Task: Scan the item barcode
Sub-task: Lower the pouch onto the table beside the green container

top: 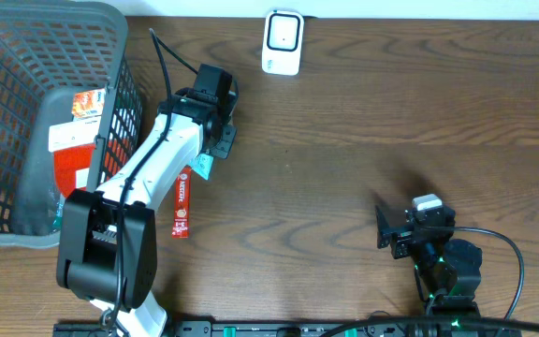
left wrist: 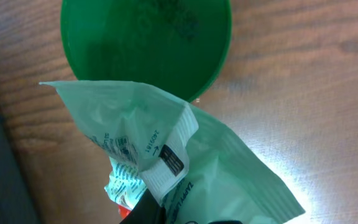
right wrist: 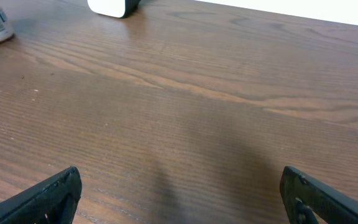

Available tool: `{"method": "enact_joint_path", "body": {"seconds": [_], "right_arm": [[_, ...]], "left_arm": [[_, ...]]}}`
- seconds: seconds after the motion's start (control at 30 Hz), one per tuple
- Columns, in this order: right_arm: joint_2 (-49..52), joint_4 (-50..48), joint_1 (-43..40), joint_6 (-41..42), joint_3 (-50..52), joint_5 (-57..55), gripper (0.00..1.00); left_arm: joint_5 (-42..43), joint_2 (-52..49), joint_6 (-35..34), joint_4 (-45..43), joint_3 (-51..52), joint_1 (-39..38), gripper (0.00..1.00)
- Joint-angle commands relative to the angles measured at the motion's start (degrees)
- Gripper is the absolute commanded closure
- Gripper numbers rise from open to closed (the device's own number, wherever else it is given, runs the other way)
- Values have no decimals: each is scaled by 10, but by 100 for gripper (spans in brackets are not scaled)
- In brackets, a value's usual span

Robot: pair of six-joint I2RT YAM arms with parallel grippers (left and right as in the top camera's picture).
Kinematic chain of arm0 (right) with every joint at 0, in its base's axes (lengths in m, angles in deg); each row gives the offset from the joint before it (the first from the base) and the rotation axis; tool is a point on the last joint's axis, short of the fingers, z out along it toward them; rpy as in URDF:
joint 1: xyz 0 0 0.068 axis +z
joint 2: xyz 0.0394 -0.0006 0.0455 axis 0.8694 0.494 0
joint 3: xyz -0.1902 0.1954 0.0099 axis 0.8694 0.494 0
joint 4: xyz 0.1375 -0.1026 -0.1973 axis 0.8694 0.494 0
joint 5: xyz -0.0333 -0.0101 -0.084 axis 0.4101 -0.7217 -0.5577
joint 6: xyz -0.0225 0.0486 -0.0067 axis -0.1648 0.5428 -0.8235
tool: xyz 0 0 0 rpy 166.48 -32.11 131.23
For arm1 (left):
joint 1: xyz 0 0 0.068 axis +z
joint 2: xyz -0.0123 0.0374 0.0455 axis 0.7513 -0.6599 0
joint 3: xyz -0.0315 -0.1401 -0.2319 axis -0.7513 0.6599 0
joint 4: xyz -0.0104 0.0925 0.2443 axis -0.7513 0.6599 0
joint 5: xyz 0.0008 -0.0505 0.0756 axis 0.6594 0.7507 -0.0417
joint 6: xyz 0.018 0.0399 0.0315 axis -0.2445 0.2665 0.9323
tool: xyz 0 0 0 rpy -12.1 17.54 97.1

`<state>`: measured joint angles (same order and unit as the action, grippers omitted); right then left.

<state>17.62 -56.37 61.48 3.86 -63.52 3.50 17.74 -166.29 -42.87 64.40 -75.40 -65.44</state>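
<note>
- Your left gripper (top: 215,145) was closed on a pale green packet (left wrist: 135,124), pinching it at one crumpled end — the dark fingertips only just showed at the bottom edge of the left wrist view.
- The packet hung over the wooden table (top: 344,187), just beside the left arm and between the gray mesh basket (top: 120,56) and the middle of the table. From overhead only a small teal corner of it showed.
- A small black-and-white printed tab (left wrist: 171,163) sat on the packet's folded seam, facing the wrist camera. It may have been the barcode, but the print was too small to tell.
- Behind the packet in the left wrist view lay a dark green round thing (left wrist: 145,43) — a lid or a cup, I could not tell which.
- The white barcode scanner (top: 282,42) stood at the far edge of the table, well apart from the packet.
- Your right gripper (right wrist: 179,193) hovered low over bare wood near the right front of the table, its fingers spread wide with nothing between them.
- A red stick packet (top: 182,208) lay flat on the table just beside the left arm.
- The basket held red-and-white packages (top: 73,140).
</note>
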Motion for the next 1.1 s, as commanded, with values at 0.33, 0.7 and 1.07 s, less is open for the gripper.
{"method": "enact_joint_path", "body": {"seconds": [0.33,0.7,1.07], "right_arm": [[1,-2,4,8,1,-1,1],[1,-2,4,8,1,-1,1],[1,-4,4,8,1,-1,1]], "left_arm": [[11,-19,-47,-82,-3,0,92],[-34,-19,-43,10,-3,0,92],[-28,-19,-43,42,-3,0,89]]}}
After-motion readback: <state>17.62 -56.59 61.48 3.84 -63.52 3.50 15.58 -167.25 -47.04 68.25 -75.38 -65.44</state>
